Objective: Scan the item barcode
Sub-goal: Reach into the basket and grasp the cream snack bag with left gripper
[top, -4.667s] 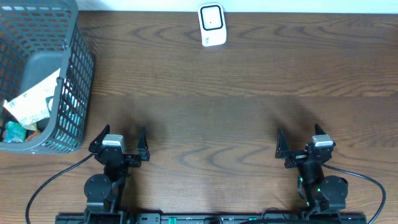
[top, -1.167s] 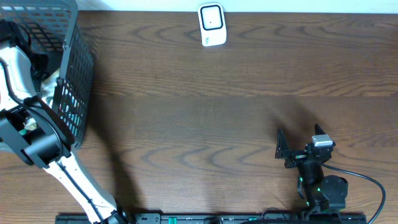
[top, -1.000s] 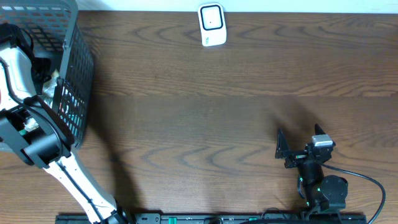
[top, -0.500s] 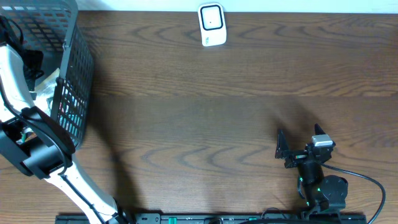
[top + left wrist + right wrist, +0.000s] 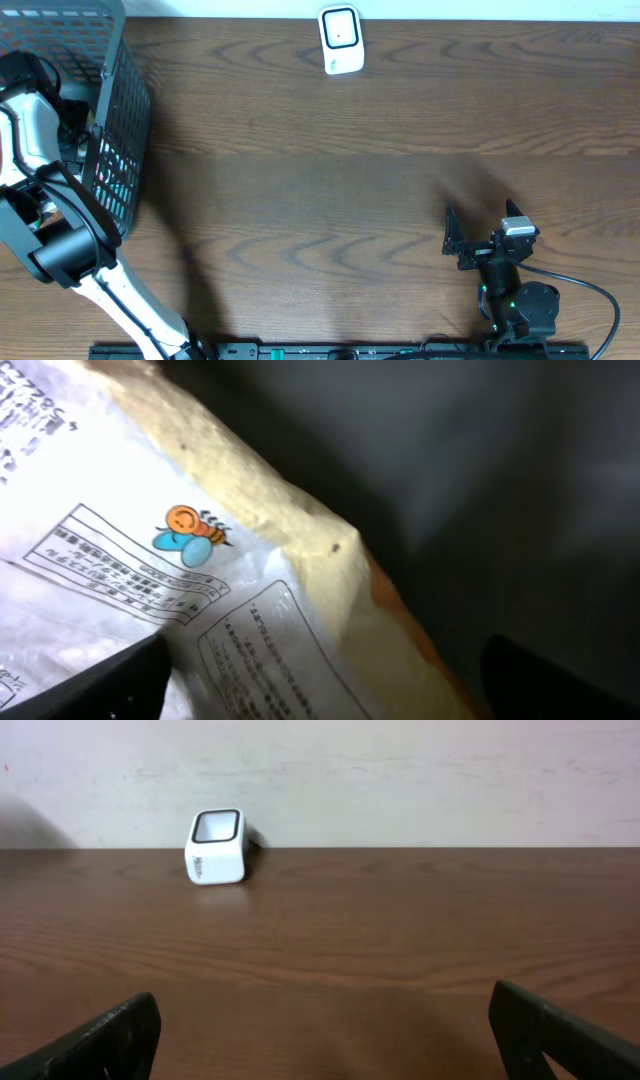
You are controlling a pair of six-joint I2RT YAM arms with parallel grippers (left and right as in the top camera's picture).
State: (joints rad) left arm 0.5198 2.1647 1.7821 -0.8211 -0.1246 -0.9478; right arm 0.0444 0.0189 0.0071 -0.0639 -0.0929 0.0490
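One packet (image 5: 130,510), diagonal in the basket (image 5: 120,110) at the surface's (image 5: 350,180) left edge, just ahead of spread, empty left fingers (image 5: 100,690); right fingers (image 5: 110,1040) released.

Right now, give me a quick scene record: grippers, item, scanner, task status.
left gripper: open, down inside the basket, jaws wide over the package, no grip visible
package: white plastic with printed text boxes and a bee logo, lying in the basket; no barcode seen in the wrist view
right gripper: open, empty, raised at the table's near right
scanner: white, at the far edge, centre, nothing in front of it
task status: item not yet lifted out
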